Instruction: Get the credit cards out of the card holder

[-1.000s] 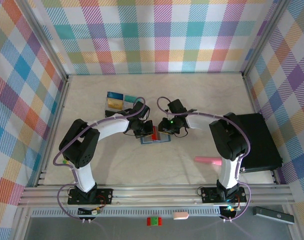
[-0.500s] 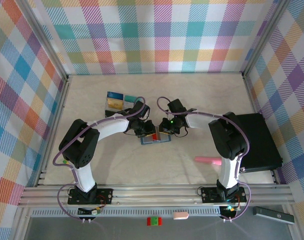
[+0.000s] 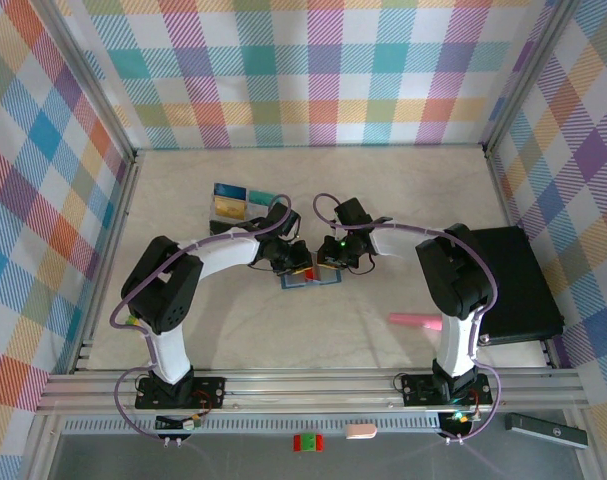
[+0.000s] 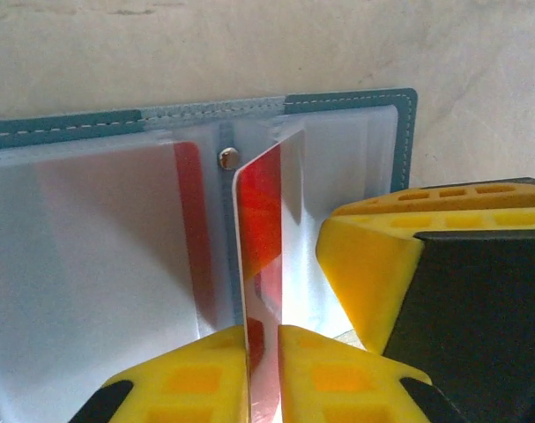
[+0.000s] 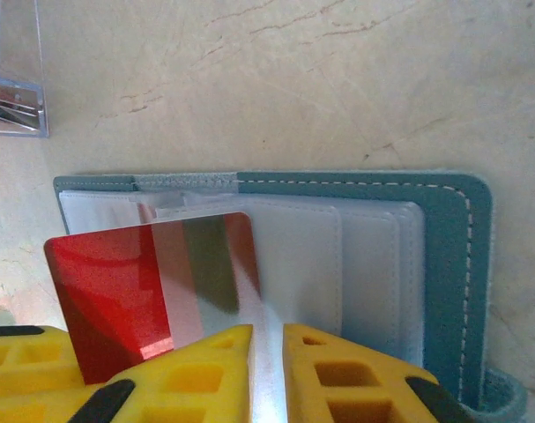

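Barely any motion in the last second: the left gripper point(image 3: 289, 262) has nudged slightly, and it still meets the right gripper point(image 3: 329, 262) over the card holder point(image 3: 308, 281), which lies open mid-table point(image 3: 403, 190).

Holder: clear sleeves inside a teal stitched border. The red card point(image 4: 260, 220) stands on edge in front of the sleeves; I can't tell whether its lower end is still in a pocket.

Left wrist: fingers closing around the red card's lower part, with the right gripper's yellow finger just beside it. Right wrist: jaws pinched on a clear sleeve point(image 5: 269, 291), the card's face partly behind plastic, and a clear box corner point(image 5: 11, 84) at upper left.

Top view adds coloured cards point(image 3: 238, 200) in a clear box behind the left arm, and a black box point(image 3: 523, 280) at the right edge. Card print is too small to read.
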